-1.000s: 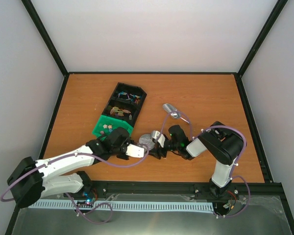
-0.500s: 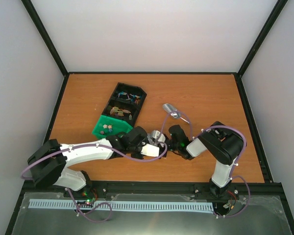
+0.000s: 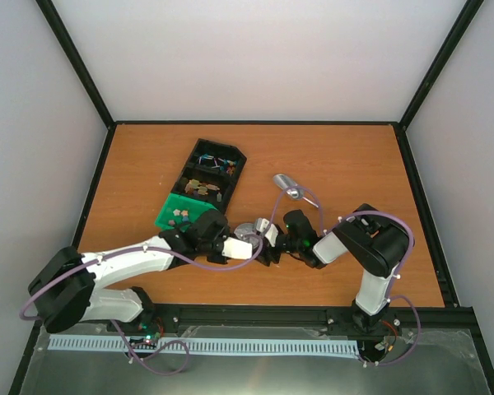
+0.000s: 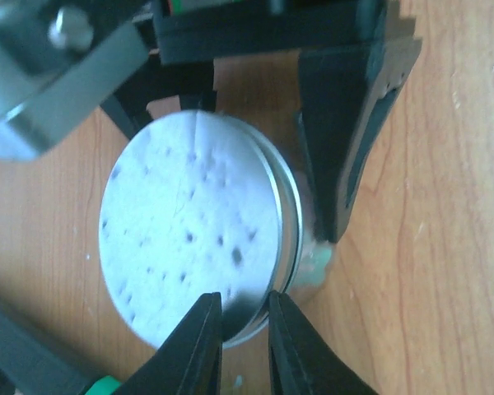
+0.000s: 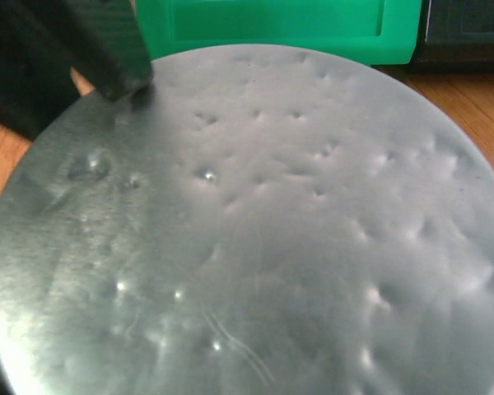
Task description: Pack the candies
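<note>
A round silver tin (image 3: 246,233) sits flat on its base between both grippers, its dimpled lid (image 4: 189,239) facing the left wrist view. My left gripper (image 4: 245,329) is shut on the lid's rim (image 3: 249,244). My right gripper (image 3: 269,242) holds the tin from the other side, one black finger (image 4: 346,140) behind its rim. The same lid fills the right wrist view and hides the right fingers. The candies (image 3: 179,216), tiny coloured pieces, lie in the green tray (image 3: 169,220) left of the tin.
A black compartment tray (image 3: 234,169) with brown bits and a colourful tangle lies behind the green tray. A second silver piece (image 3: 286,185) lies on the table behind the right gripper. The green tray's wall (image 5: 272,29) shows just behind the tin.
My left arm reached right to the tin, then drew back slightly left while still at the rim. The right arm and the tin have barely moved.
</note>
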Controlling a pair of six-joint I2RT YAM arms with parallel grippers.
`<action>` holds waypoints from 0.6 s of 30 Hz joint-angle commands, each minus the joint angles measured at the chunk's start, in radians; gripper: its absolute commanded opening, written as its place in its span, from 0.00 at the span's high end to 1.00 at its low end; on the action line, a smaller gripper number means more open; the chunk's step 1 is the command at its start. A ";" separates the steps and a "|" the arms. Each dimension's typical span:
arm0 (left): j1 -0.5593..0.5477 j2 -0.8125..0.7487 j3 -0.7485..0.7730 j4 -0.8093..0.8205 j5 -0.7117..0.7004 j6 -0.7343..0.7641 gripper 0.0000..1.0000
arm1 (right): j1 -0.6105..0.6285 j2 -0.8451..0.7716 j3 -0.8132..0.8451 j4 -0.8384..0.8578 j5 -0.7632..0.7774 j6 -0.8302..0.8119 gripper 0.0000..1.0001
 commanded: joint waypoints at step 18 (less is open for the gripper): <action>0.094 -0.148 0.131 -0.276 0.083 -0.092 0.54 | 0.012 -0.014 -0.038 -0.049 -0.040 0.008 0.37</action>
